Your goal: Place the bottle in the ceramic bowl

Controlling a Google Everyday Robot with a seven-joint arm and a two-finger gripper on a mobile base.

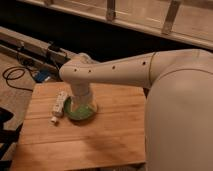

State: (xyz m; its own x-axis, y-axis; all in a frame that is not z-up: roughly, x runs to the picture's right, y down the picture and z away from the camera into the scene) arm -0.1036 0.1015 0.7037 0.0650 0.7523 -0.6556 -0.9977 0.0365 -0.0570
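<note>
Left edge: cables on the floor, off the worktop.

Bottle lies flat on the wood, cap end toward the near edge, alongside the left rim of the ceramic bowl. Whether it touches the rim is unclear. It is outside the bowl, so the placement is not yet done.

Pincer points down over the bowl's right half, hidden under the wrist housing. It is partly open; whether it holds anything, I cannot tell.

Arm reaches in from the right across the worktop, probably so the base stays off the wood.

Judgement: the pincer is over the target, not the bottle, so a grasp would need a shift leftward.
</note>
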